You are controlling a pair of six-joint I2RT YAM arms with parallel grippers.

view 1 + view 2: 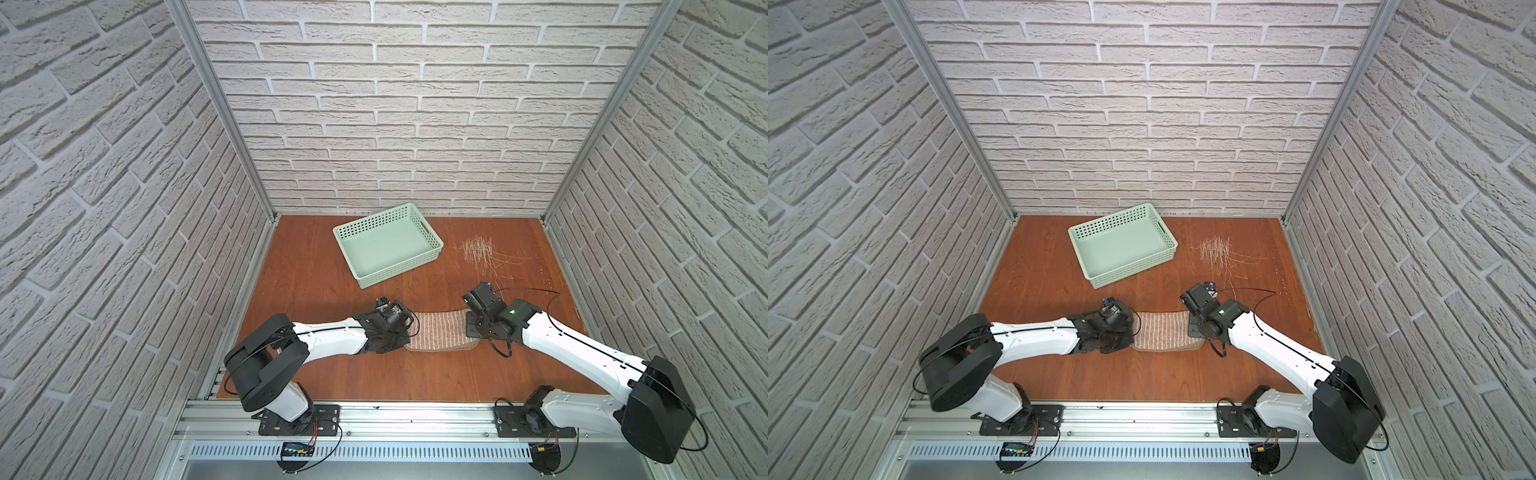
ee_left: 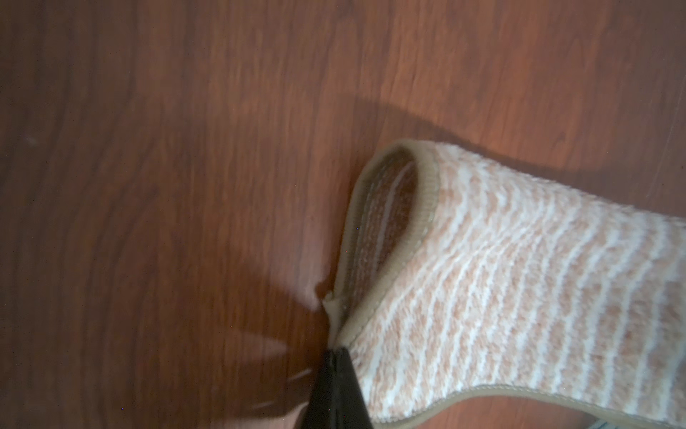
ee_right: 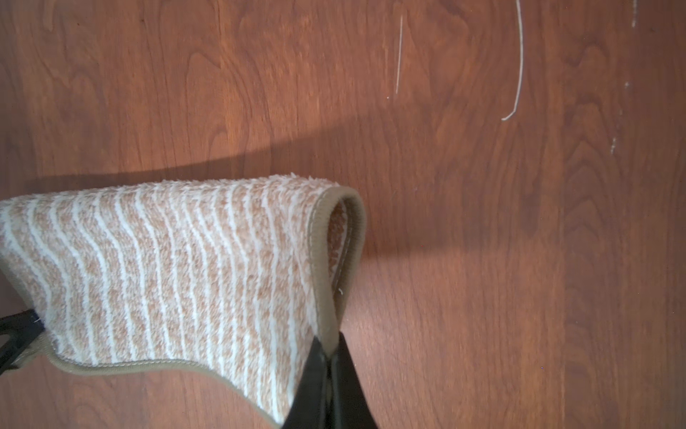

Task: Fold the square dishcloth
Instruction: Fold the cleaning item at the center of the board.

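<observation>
In both top views the cloth (image 1: 436, 330) (image 1: 1160, 330) lies doubled over as a narrow band on the near side of the basket (image 1: 399, 270) (image 1: 1133, 270), well apart from it. Its long axis runs from arm to arm, roughly along the basket's near wall. The rounded fold faces the basket and the brown-edged free sides face away from it. The stripes run crosswise, from fold to edging. The left hand (image 1: 395, 332) (image 1: 1117, 332) is at one short end and the right hand (image 1: 476, 328) (image 1: 1196, 326) at the other. The wrists hide the fingertips here. Pale scratches (image 1: 478, 249) (image 1: 1214, 249) mark the surface (image 1: 311, 270) (image 1: 1038, 291) beside the basket.

In the left wrist view the left hand (image 2: 336, 356) has its fingers pressed together on the edged corner of the cloth (image 2: 519, 278). The two layers gape open in a loop at this end, so the striped inside shows. The cloth casts a shadow on the surface (image 2: 148, 185). I cannot tell whether the cloth touches it.

In the right wrist view the right hand (image 3: 328, 356) is likewise clamped on the edging at the opposite corner of the cloth (image 3: 167, 278). This end also gapes in a loop, and the fluffy fold is on the side away from the fingers. The edged side dips between the two grips. Thin scratches (image 3: 519, 55) cross the surface (image 3: 482, 260) beyond the cloth.
</observation>
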